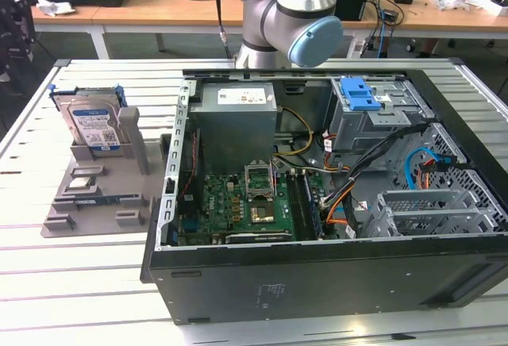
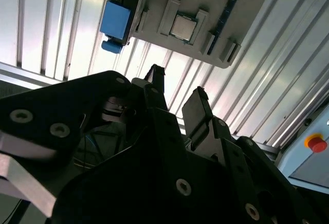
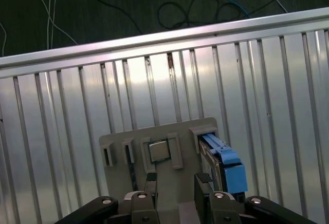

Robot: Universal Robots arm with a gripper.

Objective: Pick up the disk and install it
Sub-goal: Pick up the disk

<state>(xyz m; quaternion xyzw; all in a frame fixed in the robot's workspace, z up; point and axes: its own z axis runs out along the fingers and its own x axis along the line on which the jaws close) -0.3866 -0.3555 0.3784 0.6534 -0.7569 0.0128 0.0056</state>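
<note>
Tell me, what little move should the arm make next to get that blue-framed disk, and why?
Probably slide sideways until the gripper is over the disk. The gripper is open and empty, hanging above the grey holder, lined up with the small square chip rather than the disk, which stands on edge in its slot beside it.

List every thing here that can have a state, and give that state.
claw, open, empty, facing the grey tray.
disk, upright on edge in the tray's slot, not gripped.
processor chip, lying flat in its tray pocket.
computer case, on its side, side panel off, interior exposed.
</note>
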